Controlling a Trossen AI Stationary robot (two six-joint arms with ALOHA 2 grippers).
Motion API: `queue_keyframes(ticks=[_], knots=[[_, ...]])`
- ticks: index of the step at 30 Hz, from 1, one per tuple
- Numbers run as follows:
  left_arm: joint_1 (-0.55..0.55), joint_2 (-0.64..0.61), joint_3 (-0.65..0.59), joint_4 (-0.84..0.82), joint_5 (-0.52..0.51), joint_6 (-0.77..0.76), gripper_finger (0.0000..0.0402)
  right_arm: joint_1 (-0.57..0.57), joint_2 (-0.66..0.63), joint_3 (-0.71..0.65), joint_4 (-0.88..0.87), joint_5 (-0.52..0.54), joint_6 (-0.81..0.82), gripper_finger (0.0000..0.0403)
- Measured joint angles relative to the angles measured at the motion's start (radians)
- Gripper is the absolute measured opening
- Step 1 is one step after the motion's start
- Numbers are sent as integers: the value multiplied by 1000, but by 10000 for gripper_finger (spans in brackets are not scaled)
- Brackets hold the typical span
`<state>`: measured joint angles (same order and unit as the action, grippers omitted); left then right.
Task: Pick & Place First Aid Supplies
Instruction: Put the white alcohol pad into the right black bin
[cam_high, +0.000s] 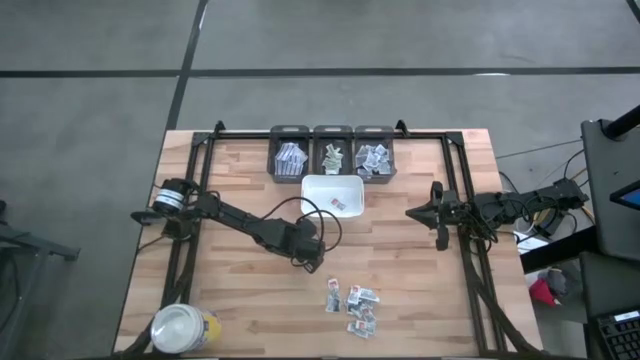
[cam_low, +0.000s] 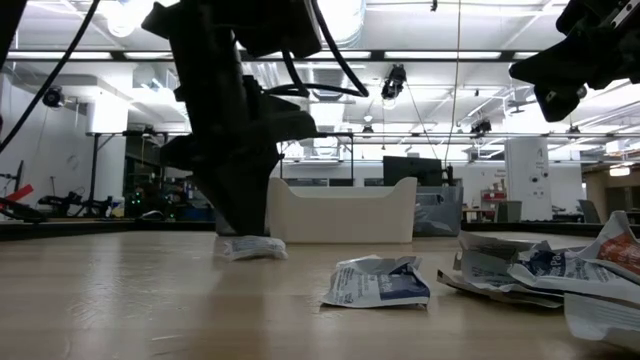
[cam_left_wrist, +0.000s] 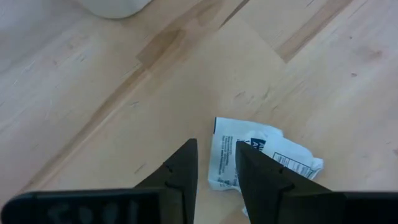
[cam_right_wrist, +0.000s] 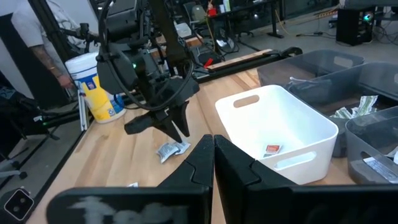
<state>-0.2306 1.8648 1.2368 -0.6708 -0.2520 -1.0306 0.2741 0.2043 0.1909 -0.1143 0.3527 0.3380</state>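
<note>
Hovering low over the table (cam_high: 240, 290), our left gripper (cam_high: 308, 262) has its jaws slightly parted above a crumpled white packet (cam_left_wrist: 249, 158) lying on the wood, gripping nothing. We hold our right gripper (cam_high: 438, 212) clenched and empty beside the tray (cam_high: 312, 185). More packets (cam_high: 352, 302) lie scattered nearer the front edge.

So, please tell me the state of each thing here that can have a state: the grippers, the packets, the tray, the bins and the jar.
Left gripper: open, low over a crumpled packet lying on the table.
Right gripper: shut, empty, waiting at the table's right side.
White tray: upright, one small red-printed packet inside.
Three grey bins: each holds packets.
Loose packets: scattered flat on the table.
Yellow jar: lid on.
</note>
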Motion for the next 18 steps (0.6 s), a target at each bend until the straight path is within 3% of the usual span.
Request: queue_keyframes(ticks=[18], knots=[[3, 96, 2, 13, 36, 8, 101, 0, 0, 0, 1, 0, 3, 11]])
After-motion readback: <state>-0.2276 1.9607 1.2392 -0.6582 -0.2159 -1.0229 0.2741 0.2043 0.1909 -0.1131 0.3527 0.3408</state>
